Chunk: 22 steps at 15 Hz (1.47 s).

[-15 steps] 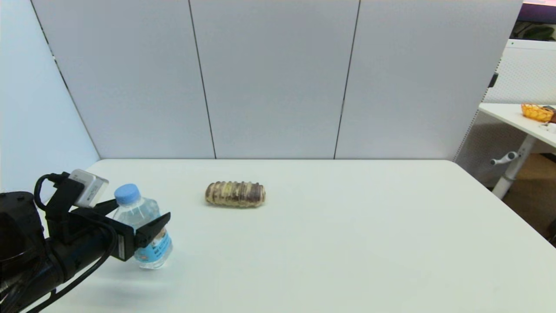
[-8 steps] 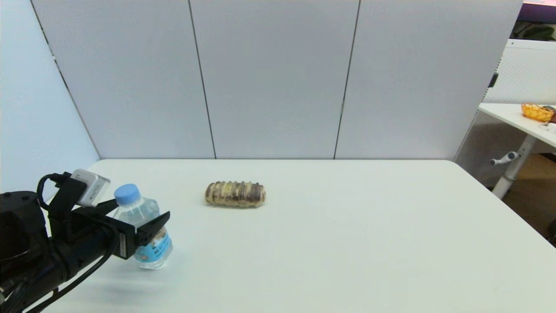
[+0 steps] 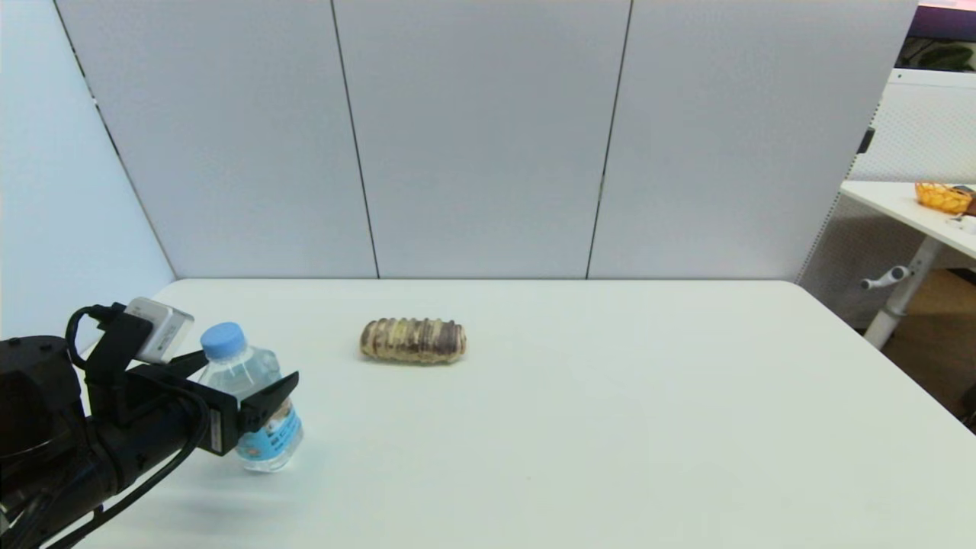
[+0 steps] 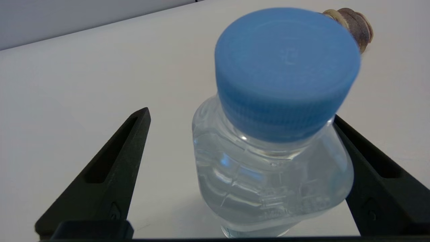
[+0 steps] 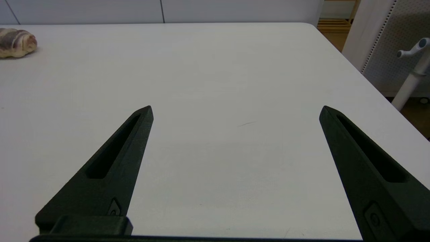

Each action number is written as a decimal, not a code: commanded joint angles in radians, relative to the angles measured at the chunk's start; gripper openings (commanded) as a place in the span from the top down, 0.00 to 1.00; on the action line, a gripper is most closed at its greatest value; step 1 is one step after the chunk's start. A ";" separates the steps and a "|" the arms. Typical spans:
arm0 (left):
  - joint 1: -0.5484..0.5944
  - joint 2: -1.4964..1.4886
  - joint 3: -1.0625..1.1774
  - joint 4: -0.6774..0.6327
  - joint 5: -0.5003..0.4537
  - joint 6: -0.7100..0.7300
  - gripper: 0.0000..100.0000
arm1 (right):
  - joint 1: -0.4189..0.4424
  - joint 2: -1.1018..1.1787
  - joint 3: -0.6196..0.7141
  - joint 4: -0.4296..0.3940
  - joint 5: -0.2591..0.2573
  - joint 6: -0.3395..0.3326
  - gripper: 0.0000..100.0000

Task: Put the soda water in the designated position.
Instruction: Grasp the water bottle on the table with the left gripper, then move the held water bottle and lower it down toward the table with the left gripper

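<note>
The small clear plastic soda water bottle with the light blue cap and blue label (image 3: 255,412) stands upright on the white table (image 3: 610,427), down at about eight o'clock near the table's left front corner. The left end effector (image 3: 244,381) sits around it, black fingers (image 4: 111,174) spread on either side; in the wrist view one finger has a clear gap to the bottle, the other lies right against its shoulder. Compared with a second ago, almost nothing differs: bottle same spot, arm barely shifted. The brown-and-tan ridged cylinder (image 3: 412,340) lies on its side at about eleven o'clock, well apart from the bottle. The right end effector (image 5: 235,111) hovers over bare table, fingers spread wide.
</note>
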 commanded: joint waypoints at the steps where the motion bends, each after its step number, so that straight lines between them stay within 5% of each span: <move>1: 0.000 -0.003 -0.001 -0.007 0.006 0.001 1.00 | 0.000 0.000 0.000 0.000 0.000 -0.001 0.00; 11: 0.000 -0.015 -0.003 -0.006 0.006 0.003 1.00 | 0.000 0.000 0.000 0.000 0.000 -0.001 0.00; 22: -0.048 0.099 -0.348 0.017 0.000 0.013 1.00 | 0.000 0.000 0.000 0.000 0.000 -0.001 0.00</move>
